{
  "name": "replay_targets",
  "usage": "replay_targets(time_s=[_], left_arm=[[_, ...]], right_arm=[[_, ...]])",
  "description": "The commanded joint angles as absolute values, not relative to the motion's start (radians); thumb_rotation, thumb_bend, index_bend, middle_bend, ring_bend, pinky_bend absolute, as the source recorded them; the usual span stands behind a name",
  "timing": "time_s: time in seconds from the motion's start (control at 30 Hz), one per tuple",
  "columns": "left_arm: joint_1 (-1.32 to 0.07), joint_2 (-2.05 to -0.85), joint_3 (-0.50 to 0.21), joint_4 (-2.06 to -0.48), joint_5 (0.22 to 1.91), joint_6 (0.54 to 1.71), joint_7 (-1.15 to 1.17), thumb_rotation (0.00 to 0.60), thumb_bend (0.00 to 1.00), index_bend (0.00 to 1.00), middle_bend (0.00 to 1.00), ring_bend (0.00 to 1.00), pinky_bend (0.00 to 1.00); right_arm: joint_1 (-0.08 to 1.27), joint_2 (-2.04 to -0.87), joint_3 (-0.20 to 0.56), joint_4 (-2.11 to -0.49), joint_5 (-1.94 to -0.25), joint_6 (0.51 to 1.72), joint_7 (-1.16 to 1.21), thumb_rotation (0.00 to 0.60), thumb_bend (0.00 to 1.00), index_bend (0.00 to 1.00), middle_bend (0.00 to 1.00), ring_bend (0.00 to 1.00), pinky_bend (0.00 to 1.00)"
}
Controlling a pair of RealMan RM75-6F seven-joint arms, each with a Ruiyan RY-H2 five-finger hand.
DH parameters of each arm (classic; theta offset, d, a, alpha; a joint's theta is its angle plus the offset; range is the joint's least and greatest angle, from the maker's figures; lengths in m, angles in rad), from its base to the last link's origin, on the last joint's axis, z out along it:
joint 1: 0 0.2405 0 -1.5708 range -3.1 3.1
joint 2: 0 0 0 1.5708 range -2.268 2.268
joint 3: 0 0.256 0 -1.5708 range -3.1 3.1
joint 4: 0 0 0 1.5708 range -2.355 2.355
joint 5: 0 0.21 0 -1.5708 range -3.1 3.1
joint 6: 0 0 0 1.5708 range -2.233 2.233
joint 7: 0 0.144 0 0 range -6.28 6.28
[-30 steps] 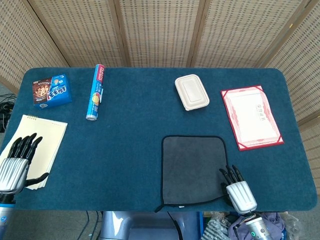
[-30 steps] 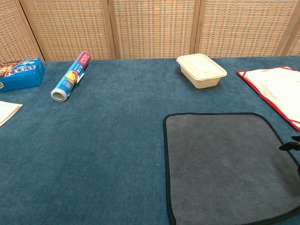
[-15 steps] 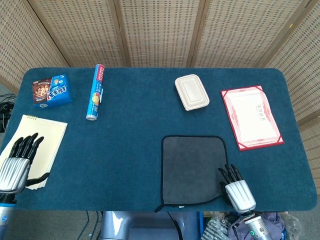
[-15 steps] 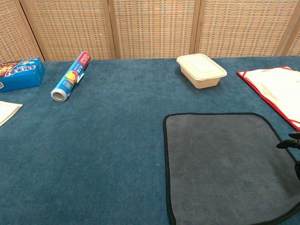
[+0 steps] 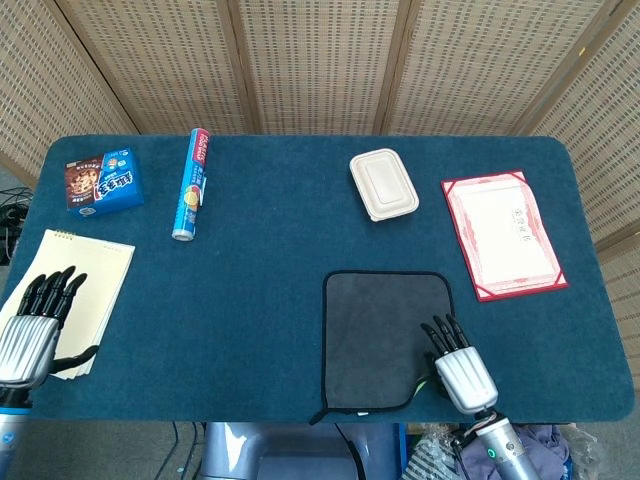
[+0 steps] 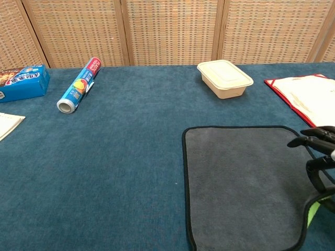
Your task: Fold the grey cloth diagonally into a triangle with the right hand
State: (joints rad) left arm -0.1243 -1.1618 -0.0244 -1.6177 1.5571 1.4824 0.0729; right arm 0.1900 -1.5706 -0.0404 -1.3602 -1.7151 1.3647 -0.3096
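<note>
Right hand (image 5: 452, 362) grips cloth (image 5: 380, 330) near corner, lifting it off table (image 5: 270, 260) to start the diagonal fold.

Matt grey cloth (image 5: 385, 335) with a black stitched edge lies on the counter (image 5: 270, 270), covered in fuzzy blue felt.

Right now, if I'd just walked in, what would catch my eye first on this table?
Probably the metallic right hand at the near right corner of the grey cloth, where that corner is lifted and shows a lime-green underside. Next, the red-bordered certificate lying flat at the far right, and the blue foil roll towards the back left.
</note>
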Motion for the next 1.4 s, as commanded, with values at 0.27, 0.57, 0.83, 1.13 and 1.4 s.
replay_targets(time_s=[0.27, 0.57, 0.83, 1.13, 1.4], left_arm=[[-0.126, -1.165, -0.023, -1.610, 1.560, 1.481, 0.069, 0.600, 0.12, 0.00, 0.00, 0.00, 0.00], [-0.129, -1.167, -0.023, -1.606, 1.552, 1.471, 0.068, 0.600, 0.12, 0.00, 0.00, 0.00, 0.00], [-0.131, -1.171, -0.021, -1.605, 1.551, 1.464, 0.074, 0.600, 0.12, 0.00, 0.00, 0.00, 0.00], [-0.135, -1.175, -0.021, -1.600, 1.545, 1.455, 0.076, 0.600, 0.12, 0.00, 0.00, 0.00, 0.00], [-0.137, -1.178, -0.019, -1.599, 1.542, 1.449, 0.079, 0.600, 0.12, 0.00, 0.00, 0.00, 0.00]], right_arm=[[0.287, -1.589, 0.053, -1.433, -1.665, 1.273, -0.393, 0.600, 0.48, 0.66, 0.17, 0.00, 0.00], [0.341, -1.616, 0.102, -1.435, -1.597, 1.209, -0.437, 0.600, 0.48, 0.66, 0.17, 0.00, 0.00], [0.388, -1.640, 0.140, -1.421, -1.551, 1.164, -0.461, 0.600, 0.48, 0.66, 0.17, 0.00, 0.00], [0.444, -1.675, 0.183, -1.402, -1.496, 1.128, -0.489, 0.600, 0.48, 0.66, 0.17, 0.00, 0.00], [0.478, -1.701, 0.196, -1.378, -1.457, 1.108, -0.501, 0.600, 0.48, 0.66, 0.17, 0.00, 0.00]])
